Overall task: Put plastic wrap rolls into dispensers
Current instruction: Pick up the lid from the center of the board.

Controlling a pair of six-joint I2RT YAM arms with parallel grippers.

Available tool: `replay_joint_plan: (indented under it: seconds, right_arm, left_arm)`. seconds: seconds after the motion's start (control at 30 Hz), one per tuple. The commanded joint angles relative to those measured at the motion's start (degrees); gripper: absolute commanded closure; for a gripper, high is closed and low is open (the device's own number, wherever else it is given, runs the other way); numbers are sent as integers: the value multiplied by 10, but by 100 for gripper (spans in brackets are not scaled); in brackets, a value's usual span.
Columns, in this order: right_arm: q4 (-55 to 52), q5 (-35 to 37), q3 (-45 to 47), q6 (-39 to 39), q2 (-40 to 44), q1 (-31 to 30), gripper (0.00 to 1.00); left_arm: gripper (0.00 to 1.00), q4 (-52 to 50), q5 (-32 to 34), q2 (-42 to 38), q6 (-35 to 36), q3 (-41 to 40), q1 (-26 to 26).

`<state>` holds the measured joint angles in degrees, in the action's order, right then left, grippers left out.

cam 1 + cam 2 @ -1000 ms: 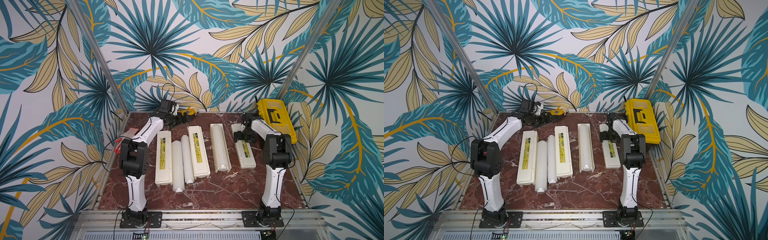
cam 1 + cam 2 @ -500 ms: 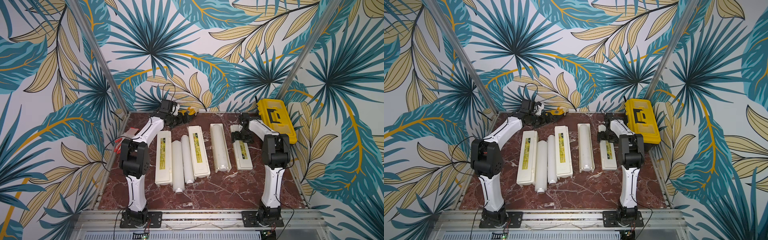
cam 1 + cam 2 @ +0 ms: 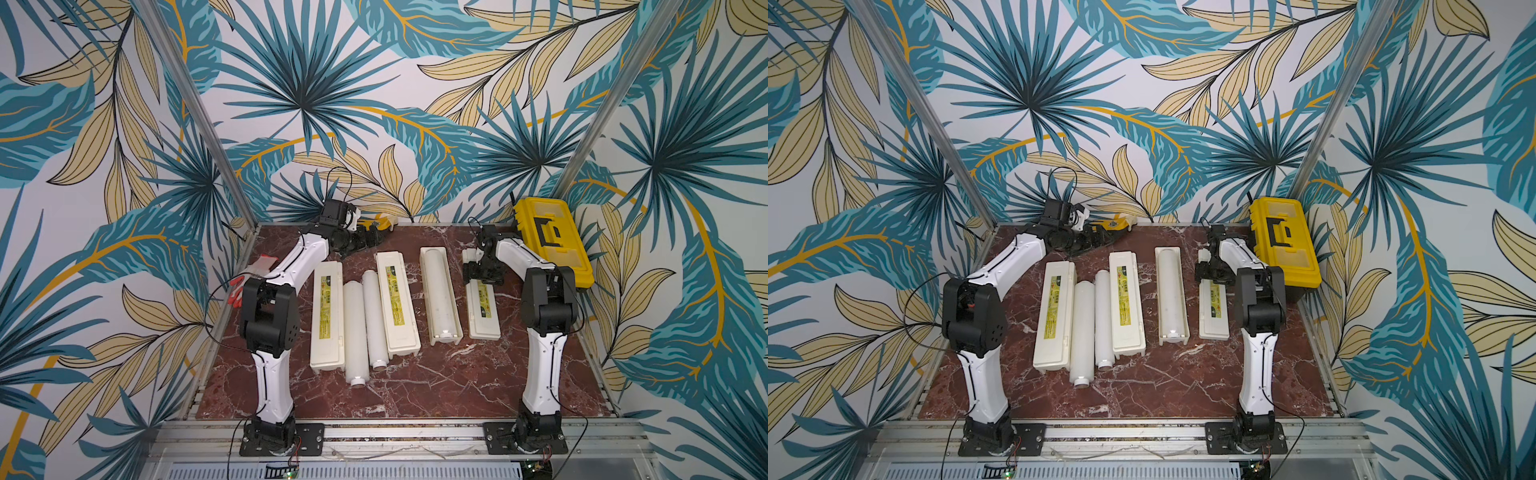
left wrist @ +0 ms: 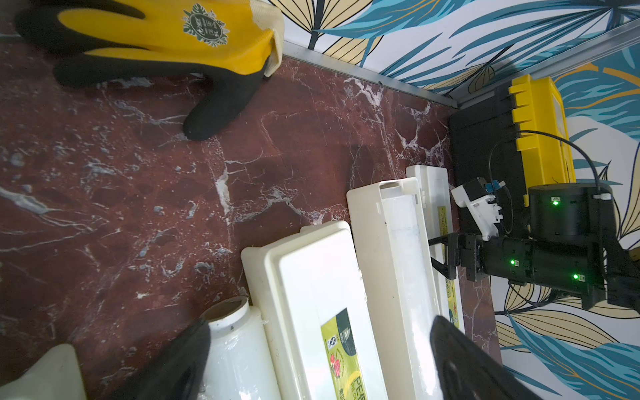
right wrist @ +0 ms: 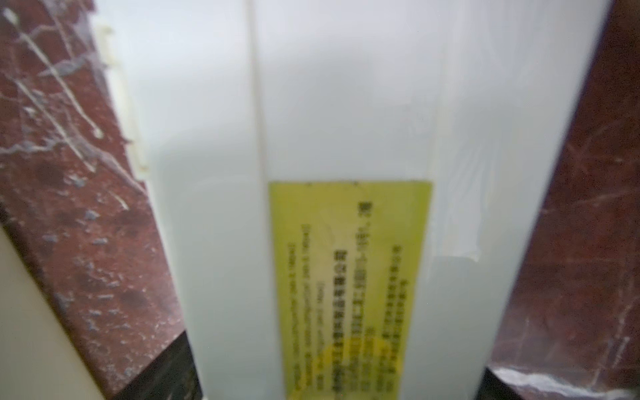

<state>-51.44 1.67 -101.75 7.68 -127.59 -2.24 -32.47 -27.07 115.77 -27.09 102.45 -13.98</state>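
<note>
The right gripper (image 3: pixel 482 276) is seen low over the far part of the rightmost cream box (image 3: pixel 484 320). This box bears a yellow-green label strip (image 5: pixel 349 277) and lies flat on the marble table (image 3: pixel 415 395). Whether it is a whole dispenser or only a lid cannot be told. In the right wrist view it is framed lengthwise between the two dark fingers (image 5: pixel 173 374), one along each long side. The jaws are set wide, but whether the box is actually clamped cannot be told. A narrow strip of bare marble is shown between this box and the open dispenser (image 3: pixel 446 338) just beside it, in which a bedded roll (image 3: pixel 440 295) is laid. The left gripper (image 3: pixel 368 240) is held at the back of the table, near a yellow-and-black glove (image 4: pixel 166 38), with its fingers spread and nothing gripped. In the left wrist view the far ends of the farther loose roll (image 3: pixel 375 318) and the middle closed dispenser (image 3: pixel 397 305) are seen below it. The nearer loose roll (image 3: pixel 355 332) is laid touching the farther one, beside the leftmost closed dispenser (image 3: pixel 327 316), well apart from the right gripper. A yellow toolbox (image 3: pixel 552 245) stands beyond the right arm.
</note>
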Motion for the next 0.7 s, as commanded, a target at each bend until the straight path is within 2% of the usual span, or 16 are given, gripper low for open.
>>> replay_joint_plan:
  seconds: [0.0, 0.17, 0.23, 0.3, 0.47, 0.67]
  right_arm:
    - [-28, -6, 21, 2, 71, -1, 20]
    - [-66, -41, 15, -1, 154, 0, 26]
    - [-90, -67, 0, 2, 167, -3, 28]
    - [-110, -60, -20, 11, 172, -21, 29]
    - [-136, 7, -98, 57, 143, -94, 27]
    - [-122, 14, -150, 102, 91, -137, 27]
  left_arm:
    - [1, 1, -7, 5, -1, 39, -10]
    - [0, 1, -12, 11, -2, 53, -21]
    - [1, 1, -15, 15, -2, 57, -24]
    - [1, 1, -16, 19, -2, 59, -26]
    - [1, 1, -14, 19, -1, 57, -28]
    - [0, 1, -10, 9, 4, 42, -25]
